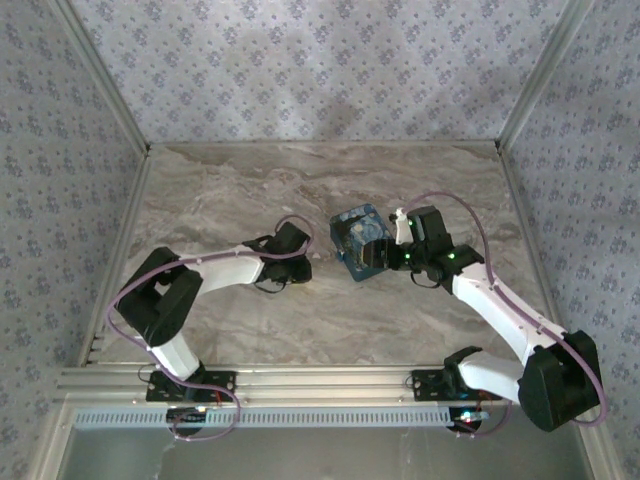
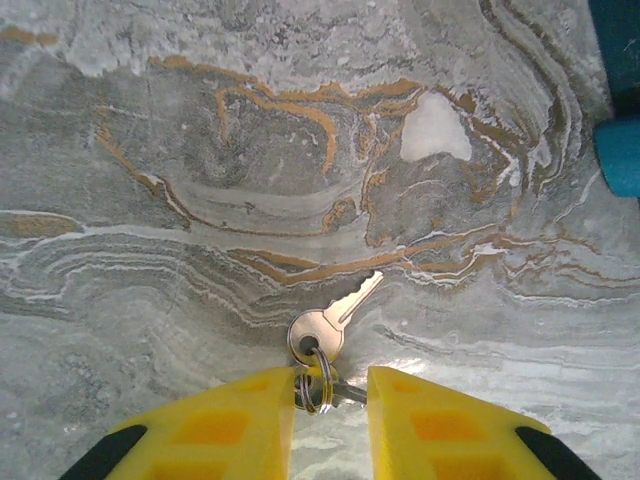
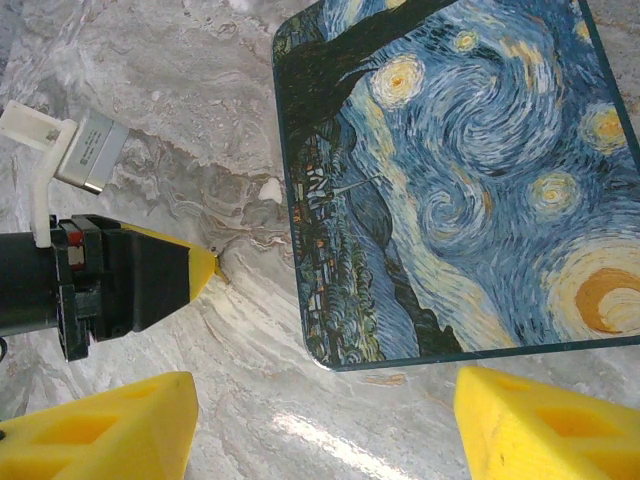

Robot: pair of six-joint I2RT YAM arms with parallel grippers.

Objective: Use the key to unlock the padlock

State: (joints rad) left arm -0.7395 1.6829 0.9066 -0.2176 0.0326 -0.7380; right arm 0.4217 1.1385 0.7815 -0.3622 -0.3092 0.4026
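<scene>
Key (image 2: 335, 318) flat on desk (image 2: 180, 150), its ring (image 2: 314, 390) sits inside left end effector (image 2: 331, 400), can't tell if pinched. Risk as I see it: grabbed by ring, key'd dangle & swing, no aim. Starry-print box (image 3: 450, 170) just to the right; right end effector (image 3: 325, 425) gapes wide over box corner

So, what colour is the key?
Silver, plain metal key; the left wrist view shows it best.

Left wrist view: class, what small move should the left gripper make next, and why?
Probably close the left gripper firmly on the key ring. The ring sits in the gap between its yellow fingers, the key lies flat on the marble table, and a firm pinch isn't evident yet.
</scene>
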